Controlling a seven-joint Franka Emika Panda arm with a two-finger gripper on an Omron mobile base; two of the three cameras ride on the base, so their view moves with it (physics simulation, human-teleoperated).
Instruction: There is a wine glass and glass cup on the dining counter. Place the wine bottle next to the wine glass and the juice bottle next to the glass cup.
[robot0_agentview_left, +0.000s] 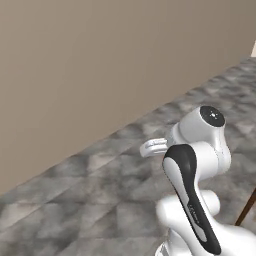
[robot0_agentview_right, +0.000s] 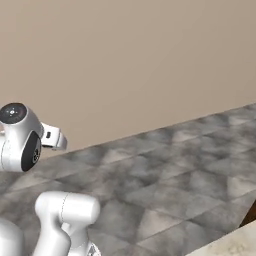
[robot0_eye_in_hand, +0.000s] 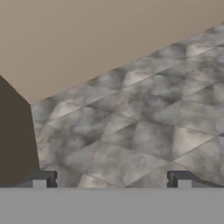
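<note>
While the arm (robot0_agentview_left: 192, 175) stands folded at the lower right of the left base view, its white links and dark joint covers sit in front of a grey marbled tile floor (robot0_agentview_left: 100, 190) that runs up to a plain beige wall (robot0_agentview_left: 100, 60) across the upper part of the frame. From the right base view the same arm rises at the lower left, with a round dark-faced joint at the left edge and a small white bracket just beside it, against the same wall and floor. At the bottom right corner of that view a pale beige marbled corner shows — most likely the counter (robot0_agentview_right: 227, 245) — with a dark brown edge just above it at the right border. A thin brown slanted bar (robot0_agentview_left: 246, 207) crosses the lower right edge of the left base view; what it belongs to cannot be told. In the hand view the gripper (robot0_eye_in_hand: 112, 179) shows as two small dark fingertips (robot0_eye_in_hand: 43, 178) at the bottom, one at lower left and one at lower right, spread wide with nothing between them — only floor tiles lie beyond the gap. A dark brown panel (robot0_eye_in_hand: 15, 135) fills the left edge of the hand view, meeting the wall at the upper left and the floor at its right side. Neither bottle, the wine glass nor the cup can be located from these frames.
</note>
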